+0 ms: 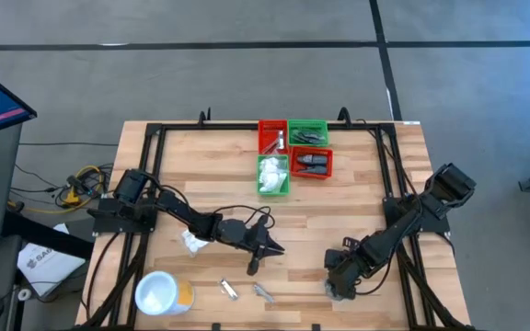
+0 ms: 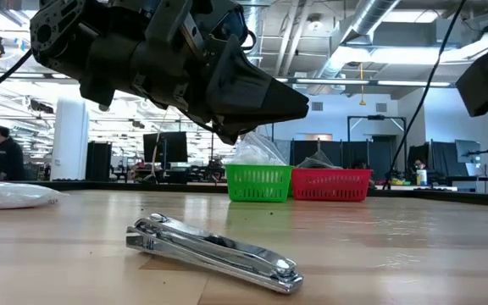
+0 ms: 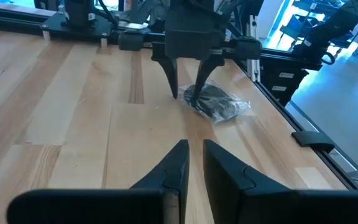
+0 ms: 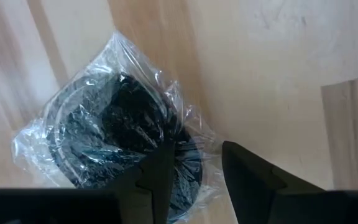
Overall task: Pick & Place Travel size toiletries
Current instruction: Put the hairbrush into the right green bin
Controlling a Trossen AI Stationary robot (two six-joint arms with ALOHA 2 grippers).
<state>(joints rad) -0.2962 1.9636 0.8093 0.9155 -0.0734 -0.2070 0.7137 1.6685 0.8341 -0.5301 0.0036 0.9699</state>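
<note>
A black round disc in clear wrap (image 4: 114, 134) lies flat on the table near its right near corner (image 1: 339, 291). My right gripper (image 4: 194, 163) points down over it, open; one finger stands over the disc's rim, the other over bare wood beside it. My left gripper (image 1: 270, 246) hovers shut above the table's middle, showing in the low view (image 2: 299, 106) and in its own wrist view (image 3: 194, 149). A white wrapped packet (image 1: 194, 242), a small dark item (image 1: 253, 267) and two silver nail clippers (image 1: 230, 290) (image 1: 263, 292) lie around it. My right gripper comes at the wrapped disc from above, fingers pointing down. One fingertip (image 4: 160, 158) is at the disc's rim (image 4: 182, 177) on the side toward the bins. I cannot tell whether it touches the wrap. The packet lies flat on the wood.
Red and green bins (image 1: 272, 136) (image 1: 307, 133) stand at the far edge. In front of them a green bin (image 1: 272, 175) holds white packets and a red one (image 1: 313, 164) holds dark items. A white tub with an orange side (image 1: 161, 294) sits near the left near corner. A black frame (image 1: 389, 175) borders the table.
</note>
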